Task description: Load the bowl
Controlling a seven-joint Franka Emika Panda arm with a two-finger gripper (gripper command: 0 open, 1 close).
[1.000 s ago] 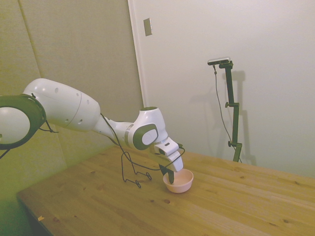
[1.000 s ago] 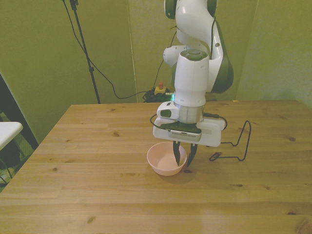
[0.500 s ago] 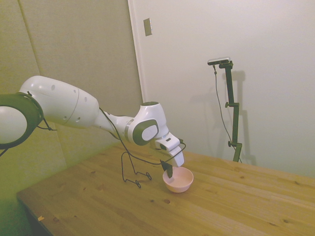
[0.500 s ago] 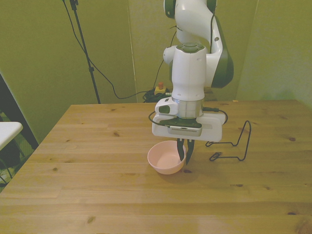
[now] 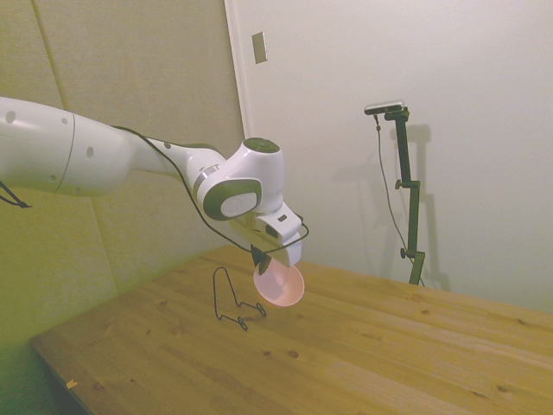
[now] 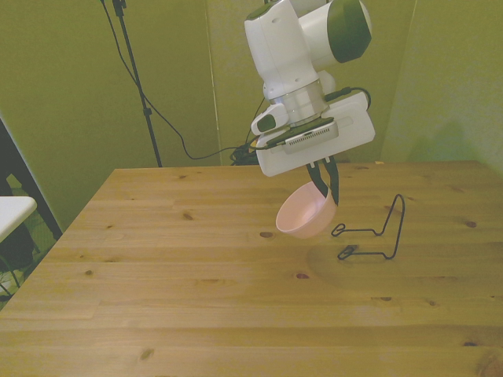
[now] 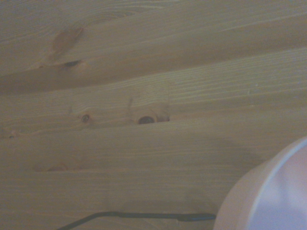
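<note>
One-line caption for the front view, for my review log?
Gripper holds the pink bowl by its rim, tilted in the air above the wooden table, beside the black wire rack.

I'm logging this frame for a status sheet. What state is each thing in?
gripper: shut on the bowl's rim, raised above the table.
bowl: held in the air, tilted, looks empty.
wire rack: standing on the table, nothing in it.
table: bare wood beneath the lifted bowl.
</note>
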